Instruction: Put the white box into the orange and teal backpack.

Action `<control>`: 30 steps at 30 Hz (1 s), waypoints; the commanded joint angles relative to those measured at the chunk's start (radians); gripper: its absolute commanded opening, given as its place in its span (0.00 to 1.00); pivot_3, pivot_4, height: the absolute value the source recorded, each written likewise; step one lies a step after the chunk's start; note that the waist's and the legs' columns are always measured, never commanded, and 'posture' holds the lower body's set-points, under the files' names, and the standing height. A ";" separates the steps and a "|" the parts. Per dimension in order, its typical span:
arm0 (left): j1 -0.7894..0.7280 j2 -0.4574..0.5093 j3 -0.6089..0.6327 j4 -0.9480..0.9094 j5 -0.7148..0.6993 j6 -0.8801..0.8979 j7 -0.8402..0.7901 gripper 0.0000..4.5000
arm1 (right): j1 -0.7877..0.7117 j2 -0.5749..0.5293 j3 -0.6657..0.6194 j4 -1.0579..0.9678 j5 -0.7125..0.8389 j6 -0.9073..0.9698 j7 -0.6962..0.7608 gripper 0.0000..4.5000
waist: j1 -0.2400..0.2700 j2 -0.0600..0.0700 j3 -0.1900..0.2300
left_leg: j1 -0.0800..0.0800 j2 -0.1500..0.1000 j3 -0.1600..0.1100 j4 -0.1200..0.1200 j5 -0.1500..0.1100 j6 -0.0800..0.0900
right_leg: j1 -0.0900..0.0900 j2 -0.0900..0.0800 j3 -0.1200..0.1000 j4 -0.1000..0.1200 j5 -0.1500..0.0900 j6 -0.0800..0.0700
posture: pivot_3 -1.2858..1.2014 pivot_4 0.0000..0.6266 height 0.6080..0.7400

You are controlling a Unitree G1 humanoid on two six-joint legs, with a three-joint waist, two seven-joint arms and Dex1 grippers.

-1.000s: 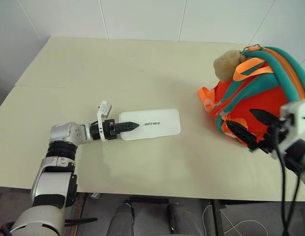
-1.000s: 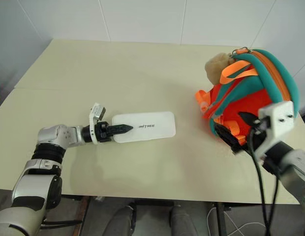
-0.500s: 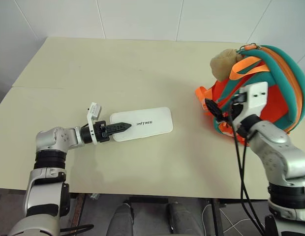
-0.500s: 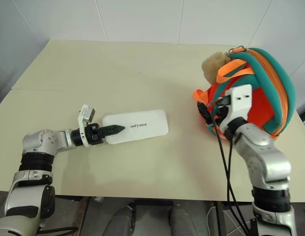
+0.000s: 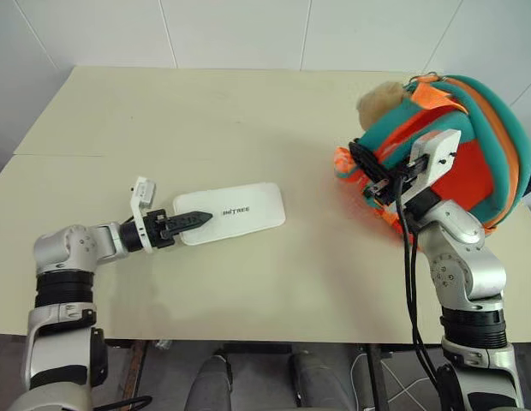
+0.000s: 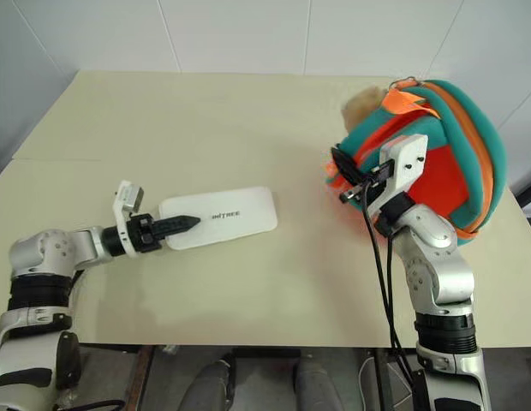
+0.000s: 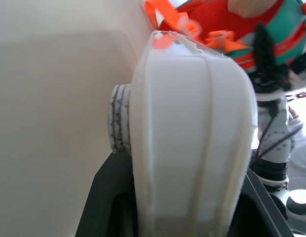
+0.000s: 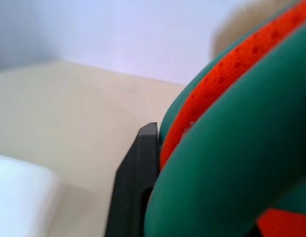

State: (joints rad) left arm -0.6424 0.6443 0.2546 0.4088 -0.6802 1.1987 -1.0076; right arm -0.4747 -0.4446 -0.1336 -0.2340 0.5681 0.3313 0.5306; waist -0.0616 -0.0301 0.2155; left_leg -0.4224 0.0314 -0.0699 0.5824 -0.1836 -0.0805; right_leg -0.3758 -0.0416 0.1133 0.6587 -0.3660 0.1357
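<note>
1. White box [image 5: 229, 212] is held just above the beige table [image 5: 205, 120], on the robot's left side, with its long side running across the table and slightly tilted toward the backpack.
2. Between the box and the orange and teal backpack [image 5: 471, 128] there is a stretch of bare tabletop; a seam line [image 5: 103, 155] crosses the table behind the box, and white wall tiles [image 5: 240, 34] rise beyond the far edge.
3. The box is thin, white and rectangular with rounded corners, with small dark lettering [image 5: 236, 211] on its top face.
4. The left gripper [image 5: 181, 223] holds the box by its near short end: one black finger [image 5: 190, 219] lies over the top face, and the left wrist view shows the box edge [image 7: 192, 138] clamped between the two fingers.
5. The backpack sits on the robot's right side of the table, well apart from the box, with a beige plush toy [image 5: 378, 99] at its top and orange straps [image 5: 347, 163] hanging toward the table.
6. The right gripper [image 5: 368, 171] is pressed against the backpack's teal edge; the right wrist view shows one black finger [image 8: 135, 182] lying against the teal padding [image 8: 232, 163], the fingers closed on that edge.
</note>
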 commanded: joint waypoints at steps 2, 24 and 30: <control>0.033 0.072 0.071 -0.036 -0.033 -0.013 -0.014 0.27 | -0.032 -0.043 0.011 -0.158 0.294 0.221 0.133 0.00 | 0.000 0.000 0.000 | 0.000 0.000 0.000 0.000 0.000 0.000 | 0.000 0.000 0.000 0.000 0.000 0.000 | 0.52 0.24 1.00; 0.301 0.081 0.376 -0.347 -0.238 0.026 0.127 0.27 | -0.056 -0.533 0.022 0.064 0.506 0.589 0.722 0.00 | 0.009 -0.002 0.001 | -0.001 -0.001 0.001 -0.001 -0.001 0.002 | 0.000 -0.003 0.000 -0.006 -0.001 -0.002 | 0.52 0.24 1.00; 0.324 0.037 0.424 -0.546 -0.331 -0.099 0.106 0.27 | -0.075 -0.495 0.054 0.060 0.409 0.553 0.720 0.00 | 0.011 -0.002 0.001 | -0.001 -0.001 0.001 -0.001 -0.002 0.000 | 0.000 -0.003 0.000 -0.006 -0.001 -0.002 | 0.52 0.24 1.00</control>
State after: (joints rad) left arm -0.3044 0.6783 0.6375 -0.0447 -0.9399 1.1416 -0.8809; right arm -0.5333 -0.9455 -0.0803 -0.1563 0.9890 0.9052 1.2489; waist -0.0509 -0.0320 0.2165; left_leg -0.4237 0.0308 -0.0690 0.5814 -0.1857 -0.0802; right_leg -0.3759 -0.0442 0.1128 0.6522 -0.3670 0.1337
